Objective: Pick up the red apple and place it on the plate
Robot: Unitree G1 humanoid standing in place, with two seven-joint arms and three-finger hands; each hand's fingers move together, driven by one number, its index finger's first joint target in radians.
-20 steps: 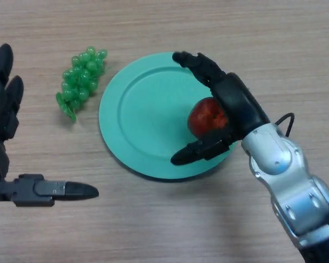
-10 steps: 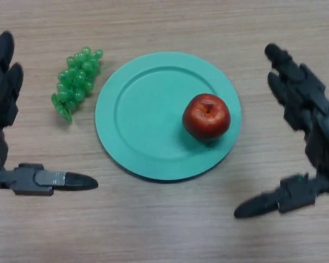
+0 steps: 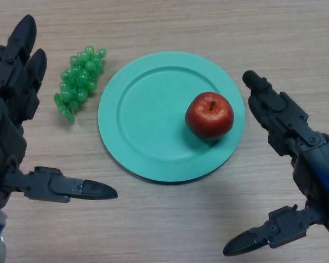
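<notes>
The red apple (image 3: 209,114) sits upright on the right part of the teal plate (image 3: 142,126), in the middle of the wooden table. My right hand (image 3: 312,170) is open and empty at the right, just clear of the plate's right rim, with its thumb near the bottom edge of the view. My left hand (image 3: 8,131) is open and empty at the far left, its thumb pointing right below the plate's left side.
A bunch of green grapes (image 3: 79,81) lies on the table just left of the plate, between it and my left hand.
My right hand has let go of the apple and pulled back to the right, off the plate. The apple stays on the plate. My left hand has moved in a little.
</notes>
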